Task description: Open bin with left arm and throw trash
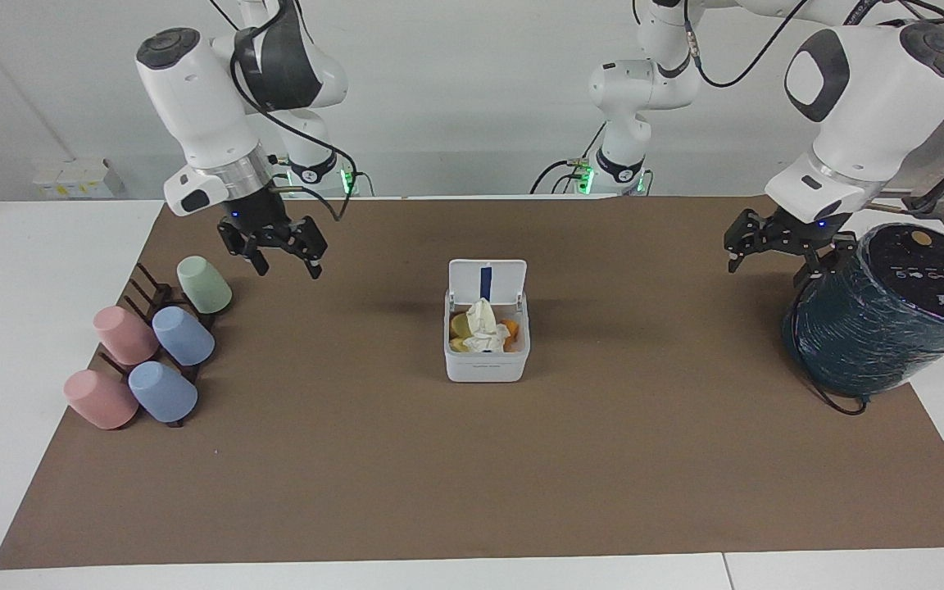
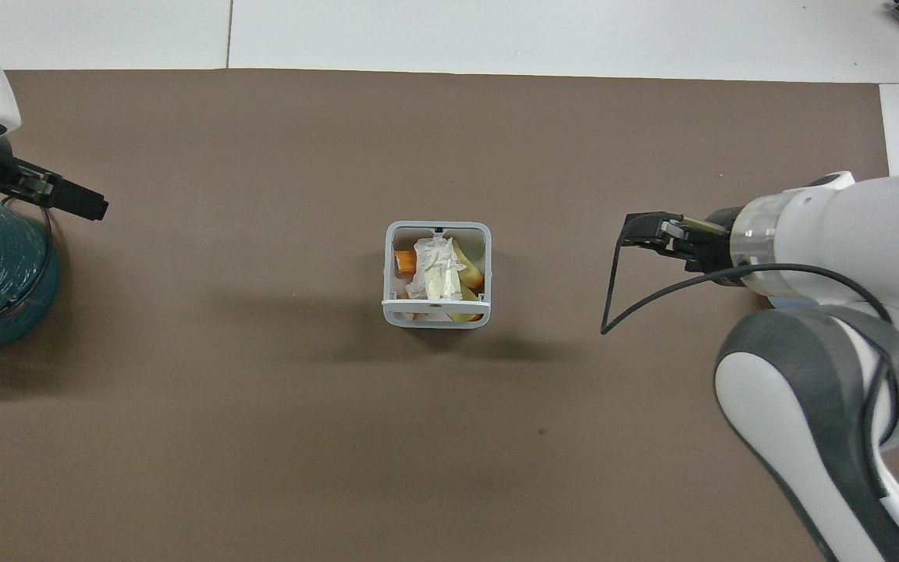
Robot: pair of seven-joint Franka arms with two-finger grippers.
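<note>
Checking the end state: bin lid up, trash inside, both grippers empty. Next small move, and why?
Probably nothing more than parking the right gripper, open over bare mat beside the cups. The trash sits in the bin; the left gripper waits open by the teal cylinder.

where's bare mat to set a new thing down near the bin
Bare mat borders the bin on every side: narrowest toward the table edge farthest from the robots, and wider between it and the teal cylinder. It is crowded at the cup rack, with the right hand over the mat beside it; the left hand hangs by the cylinder.
</note>
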